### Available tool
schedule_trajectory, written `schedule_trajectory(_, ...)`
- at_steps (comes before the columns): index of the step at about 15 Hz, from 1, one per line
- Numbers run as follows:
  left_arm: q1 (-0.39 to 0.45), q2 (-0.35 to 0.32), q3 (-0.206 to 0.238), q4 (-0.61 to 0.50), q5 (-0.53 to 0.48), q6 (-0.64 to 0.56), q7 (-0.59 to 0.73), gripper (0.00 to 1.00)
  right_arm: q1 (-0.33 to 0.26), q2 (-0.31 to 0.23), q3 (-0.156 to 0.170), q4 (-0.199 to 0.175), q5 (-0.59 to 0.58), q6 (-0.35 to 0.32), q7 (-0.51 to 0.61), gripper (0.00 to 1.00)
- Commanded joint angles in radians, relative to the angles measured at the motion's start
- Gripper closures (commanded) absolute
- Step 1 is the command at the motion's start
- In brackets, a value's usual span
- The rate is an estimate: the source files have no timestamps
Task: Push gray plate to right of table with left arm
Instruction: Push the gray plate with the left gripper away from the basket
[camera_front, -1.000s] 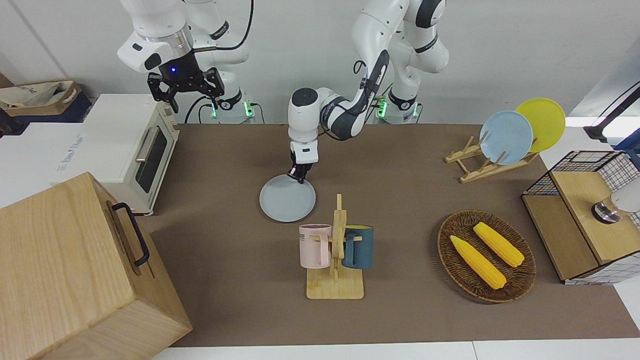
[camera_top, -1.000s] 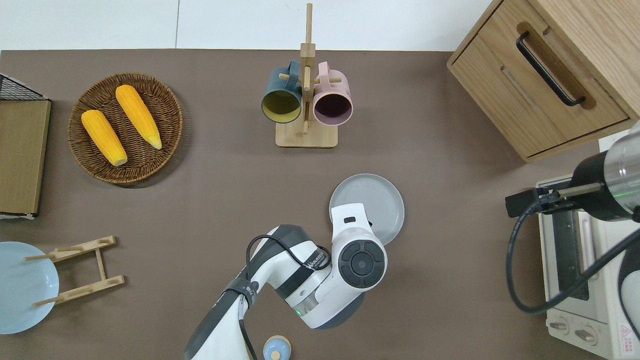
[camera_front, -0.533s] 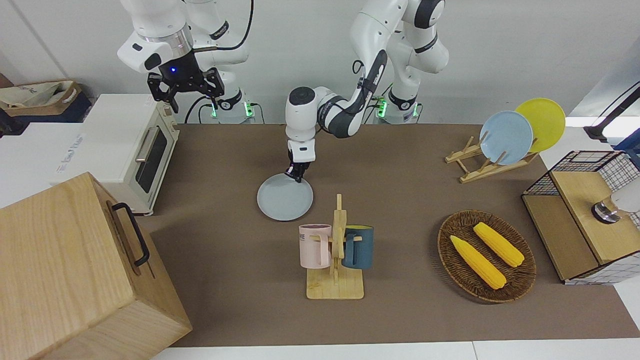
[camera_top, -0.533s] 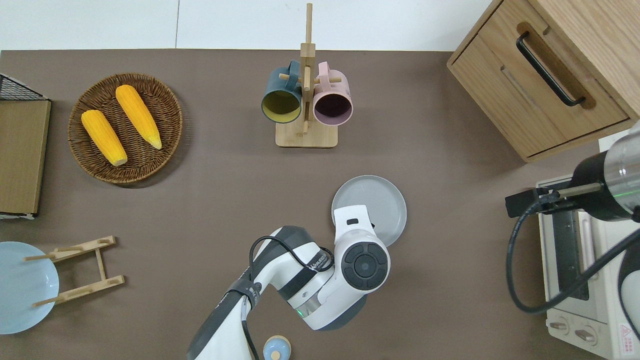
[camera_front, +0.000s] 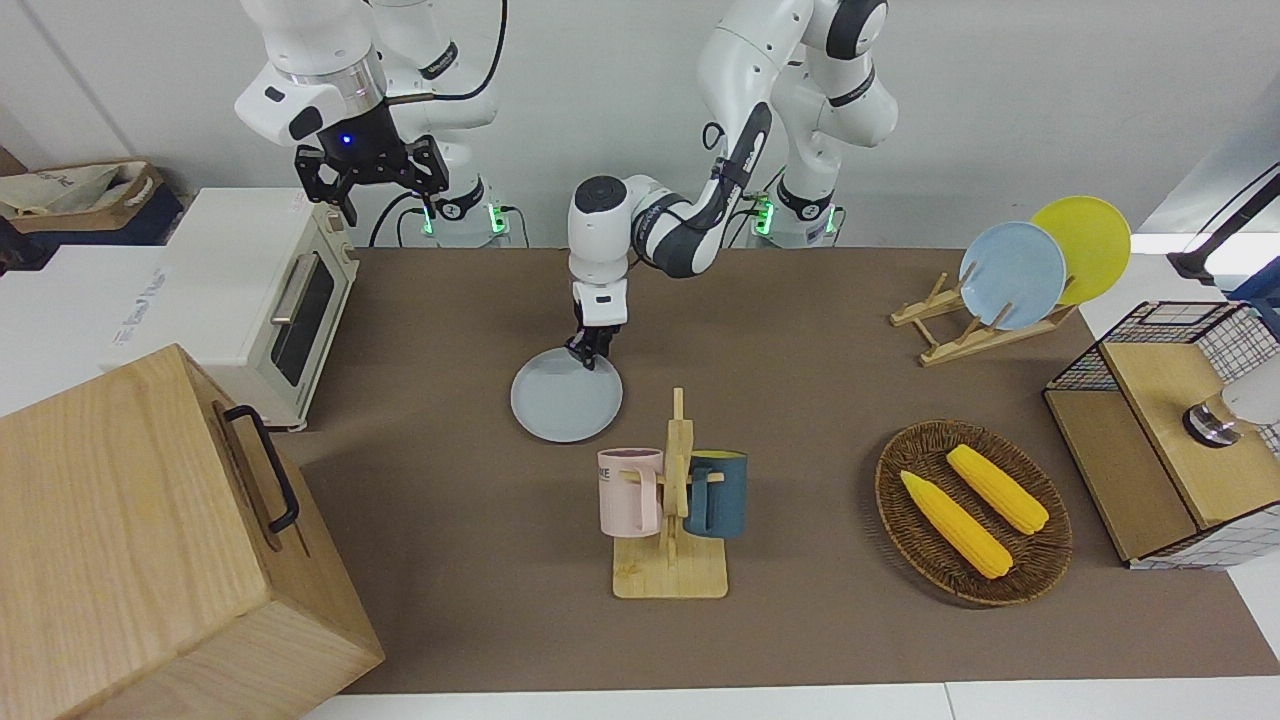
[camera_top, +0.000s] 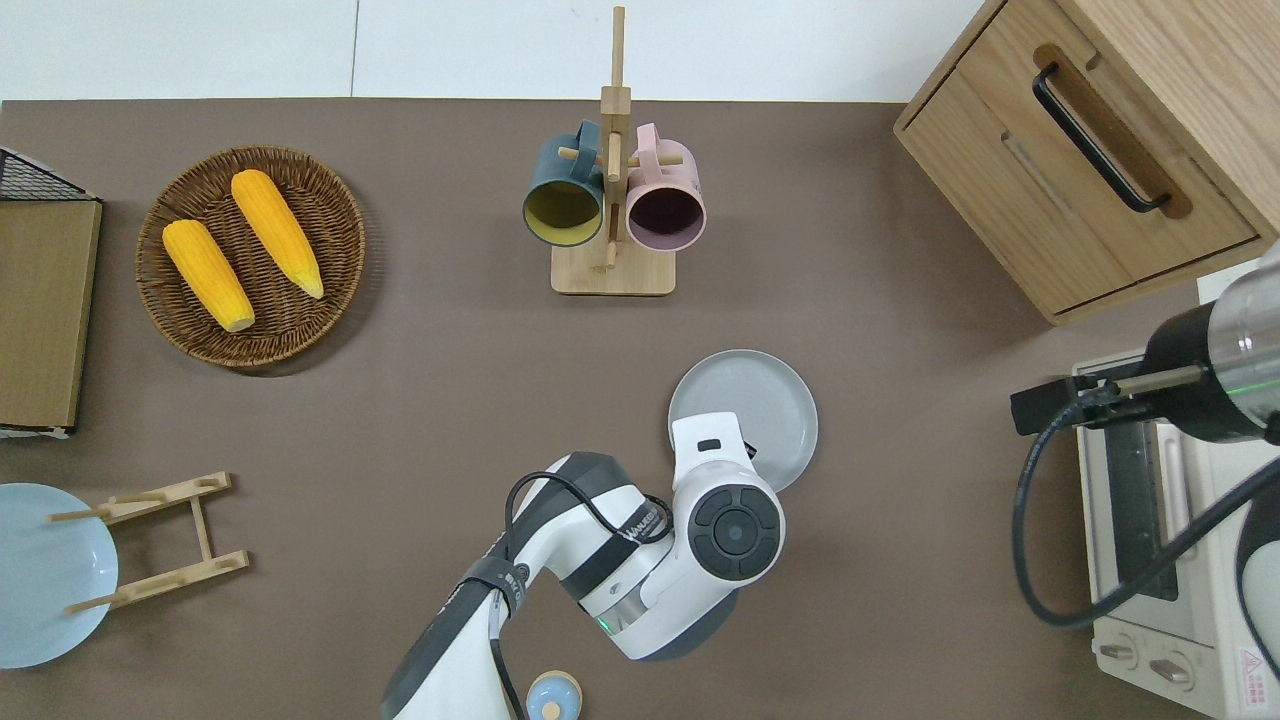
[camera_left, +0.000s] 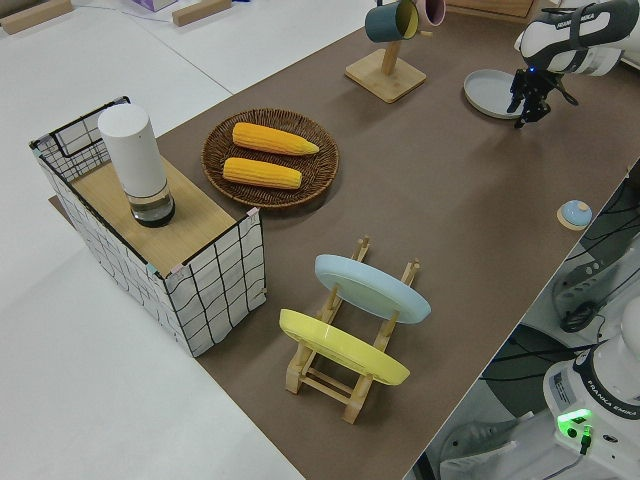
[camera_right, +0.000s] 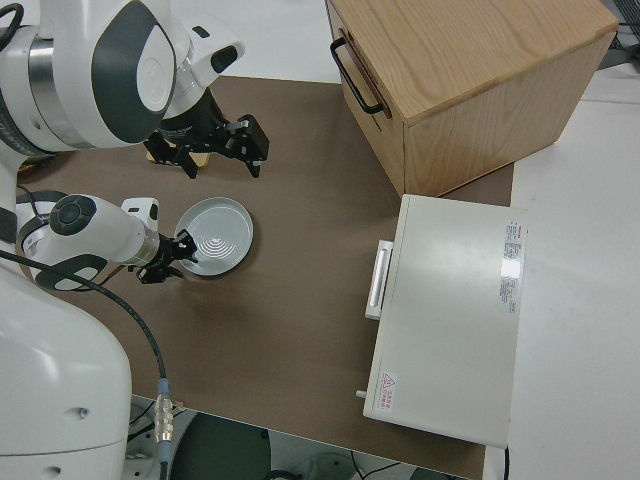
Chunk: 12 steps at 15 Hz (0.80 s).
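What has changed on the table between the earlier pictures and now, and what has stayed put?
The left tool, set at the gray plate's rim on the side nearer the robots, has slid the plate a little toward the right arm's end of the table. The left gripper has opened and released the rim. The mug rack, corn basket and plate stand have not moved; the right arm is parked.

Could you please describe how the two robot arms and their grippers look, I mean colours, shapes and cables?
Both arms are white with rounded joints and dark gray or black bands at the joints. Black cables run along them. The left arm has a round black cap on its wrist and ends in a small black left gripper. The right gripper is black too, with a small blue light above it.
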Motion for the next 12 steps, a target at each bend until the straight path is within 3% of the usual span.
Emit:
schedule_trajectory(1, -0.004, 0.003, 0.015, 0.042, 0.016, -0.057, -0.001, 0.16, -0.02, -0.003, 0.013, 0.008, 0.01, -0.015, 0.001, 0.017)
schedule_trajectory(3, -0.001, 0.003, 0.02, 0.072, 0.016, -0.1, 0.011, 0.02, -0.02, -0.003, 0.015, 0.008, 0.01, -0.015, 0.001, 0.017)
schedule_trajectory(6, 0.008, 0.003, 0.032, 0.121, 0.017, -0.181, 0.04, 0.02, -0.02, -0.003, 0.015, 0.008, 0.01, -0.016, 0.001, 0.017)
schedule_trajectory(12, 0.014, -0.002, 0.103, 0.248, 0.003, -0.356, 0.319, 0.02, -0.02, -0.003, 0.015, 0.008, 0.01, -0.016, 0.001, 0.017)
